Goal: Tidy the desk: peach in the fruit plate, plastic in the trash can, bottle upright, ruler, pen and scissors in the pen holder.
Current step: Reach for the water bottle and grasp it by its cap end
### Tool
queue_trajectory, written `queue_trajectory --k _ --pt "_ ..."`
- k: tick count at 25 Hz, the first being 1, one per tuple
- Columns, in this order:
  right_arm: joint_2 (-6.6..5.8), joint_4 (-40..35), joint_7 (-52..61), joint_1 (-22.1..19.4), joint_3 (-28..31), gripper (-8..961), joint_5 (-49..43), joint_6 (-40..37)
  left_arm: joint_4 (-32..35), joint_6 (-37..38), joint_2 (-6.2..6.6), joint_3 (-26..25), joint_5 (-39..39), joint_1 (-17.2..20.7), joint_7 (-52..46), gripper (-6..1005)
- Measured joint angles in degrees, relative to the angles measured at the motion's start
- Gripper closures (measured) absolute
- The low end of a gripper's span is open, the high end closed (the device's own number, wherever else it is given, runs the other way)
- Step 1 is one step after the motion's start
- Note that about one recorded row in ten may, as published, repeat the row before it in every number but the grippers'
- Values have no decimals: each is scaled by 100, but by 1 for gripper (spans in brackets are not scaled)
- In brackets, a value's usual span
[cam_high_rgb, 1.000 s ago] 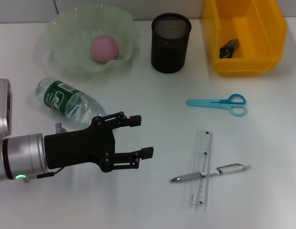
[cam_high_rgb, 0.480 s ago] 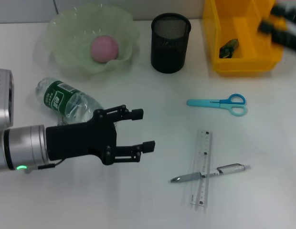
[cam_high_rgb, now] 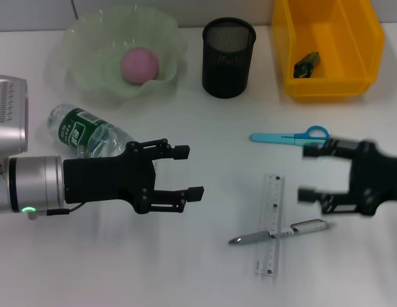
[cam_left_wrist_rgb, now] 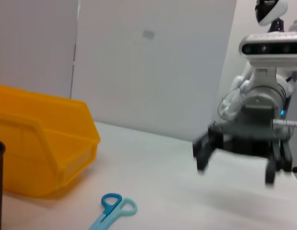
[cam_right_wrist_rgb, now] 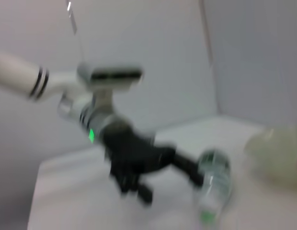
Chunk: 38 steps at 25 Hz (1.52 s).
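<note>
The pink peach (cam_high_rgb: 141, 64) lies in the pale green fruit plate (cam_high_rgb: 83, 38). A dark plastic scrap (cam_high_rgb: 307, 64) lies in the yellow bin (cam_high_rgb: 362, 51). The green-labelled bottle (cam_high_rgb: 89, 134) lies on its side. The blue scissors (cam_high_rgb: 294, 137), the clear ruler (cam_high_rgb: 270, 224) and the silver pen (cam_high_rgb: 278, 233), which crosses the ruler, lie on the table. The black mesh pen holder (cam_high_rgb: 229, 57) stands at the back. My left gripper (cam_high_rgb: 189, 171) is open and empty beside the bottle. My right gripper (cam_high_rgb: 307, 173) is open and empty, between the scissors and the pen.
The left wrist view shows the yellow bin (cam_left_wrist_rgb: 43, 148), the scissors (cam_left_wrist_rgb: 115, 208) and the right gripper (cam_left_wrist_rgb: 234, 160). The right wrist view shows the left gripper (cam_right_wrist_rgb: 136, 189), the bottle (cam_right_wrist_rgb: 213, 187) and the plate (cam_right_wrist_rgb: 278, 153).
My right gripper has come into view, sweeping from over the yellow bin down to beside the scissors and pen. My left gripper has shifted only slightly.
</note>
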Motion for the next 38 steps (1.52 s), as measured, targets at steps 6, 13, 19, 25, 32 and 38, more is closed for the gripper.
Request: queue_trajectory --k 6,13,19,25,32,38 --pt "194 -2 -98 92 3 128 -615 525 1095 34 11 23 545 -56 -876 251" --pt "230 11 -59 91 39 129 -623 554 1927 11 -44 24 1581 -521 -1686 254" --pt "251 14 141 92 50 128 -627 611 2722 26 -188 403 3122 -1218 -2491 257" --pt "251 -4 367 94 50 129 -622 709 3365 35 -205 1306 3959 -1551 -2898 259" --pt "278 14 557 150 51 128 -600 884 3785 -26 -245 2218 4634 -1648 -3202 262" --pt "331 11 618 172 51 128 -599 1003 3761 -345 -252 2822 4781 -1665 -3217 265"
